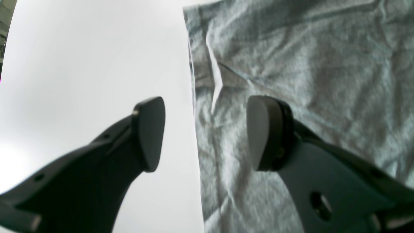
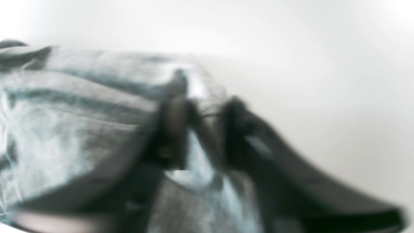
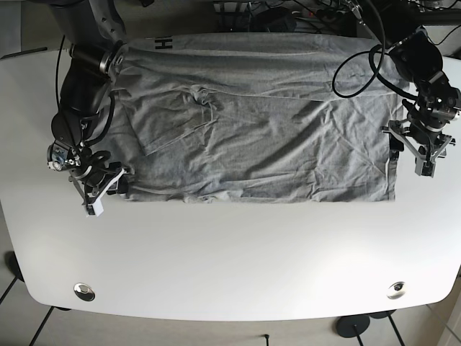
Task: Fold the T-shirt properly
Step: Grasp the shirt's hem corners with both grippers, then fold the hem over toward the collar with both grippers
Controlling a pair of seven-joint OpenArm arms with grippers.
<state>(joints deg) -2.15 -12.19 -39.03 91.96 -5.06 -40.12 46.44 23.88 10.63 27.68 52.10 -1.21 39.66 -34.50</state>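
A grey T-shirt point(image 3: 252, 122) lies spread flat and wrinkled across the white table point(image 3: 238, 252). My left gripper point(image 1: 207, 136) is open at the shirt's right edge point(image 3: 410, 155). One finger point(image 1: 150, 136) is over bare table and the other is over the cloth point(image 1: 291, 64), with the hem line running between them. My right gripper point(image 2: 200, 129) sits at the shirt's lower left corner point(image 3: 112, 186). In the blurred right wrist view it is still closing on a bunched fold of the fabric point(image 2: 81, 129).
Cables point(image 3: 353, 65) and dark equipment lie along the table's far edge, close to the shirt's top. Two metal grommets point(image 3: 85, 291) point(image 3: 396, 290) sit near the front corners. Bare table stretches in front of the shirt.
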